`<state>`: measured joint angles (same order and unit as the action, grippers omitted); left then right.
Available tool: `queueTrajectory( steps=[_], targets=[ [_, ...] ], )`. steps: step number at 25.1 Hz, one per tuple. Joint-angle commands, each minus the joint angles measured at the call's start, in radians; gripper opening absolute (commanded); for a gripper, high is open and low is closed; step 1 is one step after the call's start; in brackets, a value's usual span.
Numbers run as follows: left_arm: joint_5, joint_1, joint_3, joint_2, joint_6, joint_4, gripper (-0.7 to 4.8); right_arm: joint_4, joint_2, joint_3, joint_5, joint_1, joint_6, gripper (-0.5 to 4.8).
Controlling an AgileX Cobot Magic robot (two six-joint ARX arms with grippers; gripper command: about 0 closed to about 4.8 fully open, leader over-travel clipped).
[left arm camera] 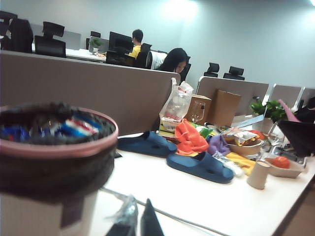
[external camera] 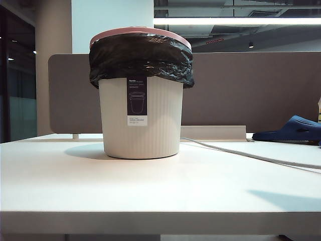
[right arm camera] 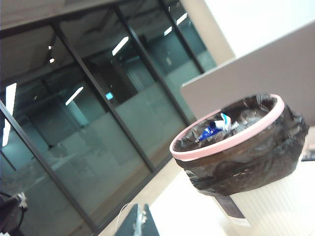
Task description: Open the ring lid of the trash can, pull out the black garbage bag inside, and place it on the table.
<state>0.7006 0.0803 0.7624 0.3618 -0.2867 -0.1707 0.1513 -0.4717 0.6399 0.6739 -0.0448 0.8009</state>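
The cream ribbed trash can [external camera: 140, 120] stands upright in the middle of the white table [external camera: 150, 186]. The pink ring lid [external camera: 140, 32] sits on its rim. It clamps the black garbage bag [external camera: 140, 57], whose edge is folded down over the outside. Neither gripper shows in the exterior view. My left gripper [left arm camera: 139, 206] is shut and holds nothing, higher than the can's wall [left arm camera: 29, 216] and apart from it. The ring lid [left arm camera: 74, 147] is below it. My right gripper [right arm camera: 140, 206] is shut and empty, off to the side of the can [right arm camera: 275, 206] and higher than the ring lid [right arm camera: 226, 142].
A grey-brown partition [external camera: 241, 90] runs behind the can. A white cable [external camera: 251, 155] crosses the table on the right. Two dark blue slippers [left arm camera: 199, 167] [left arm camera: 147, 143], a paper cup [left arm camera: 258, 174] and mixed clutter lie further right. Coloured wrappers [left arm camera: 64, 129] fill the bag.
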Motion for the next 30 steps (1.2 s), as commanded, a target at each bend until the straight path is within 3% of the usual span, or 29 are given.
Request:
queueTrajectory(
  steps=[1, 4, 7, 10, 12, 16, 19, 21, 26, 30],
  targets=[
    [0.026, 0.0, 0.101, 0.129, 0.052, -0.012, 0.26, 0.042, -0.133, 0.08, 0.002, -0.045, 0.011, -0.02],
    [0.08, 0.001, 0.187, 0.274, 0.052, -0.015, 0.26, 0.126, -0.272, 0.139, -0.03, -0.166, 0.011, -0.02],
    [0.088, 0.001, 0.224, 0.402, 0.095, -0.014, 0.33, 0.164, -0.44, 0.218, -0.172, -0.35, -0.043, -0.02],
    [0.082, 0.001, 0.224, 0.471, 0.153, -0.021, 0.92, 0.191, -0.549, 0.268, -0.263, -0.435, -0.072, -0.01],
    [0.082, 0.001, 0.224, 0.525, 0.163, -0.025, 0.94, 0.222, -0.654, 0.313, -0.3, -0.482, -0.063, -0.01],
    [0.053, 0.001, 0.224, 0.602, 0.186, -0.023, 0.94, 0.278, -0.848, 0.387, -0.336, -0.512, 0.097, -0.01],
    [0.036, 0.002, 0.223, 0.657, 0.208, -0.025, 0.94, 0.415, -0.986, 0.396, -0.329, -0.512, 0.327, 0.08],
    [0.037, 0.003, 0.223, 0.689, 0.209, -0.023, 0.94, 0.494, -1.051, 0.396, -0.302, -0.512, 0.432, 0.79],
    [0.036, 0.008, 0.223, 0.744, 0.209, -0.01, 0.94, 0.621, -1.135, 0.396, -0.28, -0.524, 0.533, 0.97],
    [0.036, 0.008, 0.223, 0.761, 0.208, 0.011, 0.94, 0.639, -1.156, 0.402, -0.314, -0.525, 0.544, 1.71]
  ],
)
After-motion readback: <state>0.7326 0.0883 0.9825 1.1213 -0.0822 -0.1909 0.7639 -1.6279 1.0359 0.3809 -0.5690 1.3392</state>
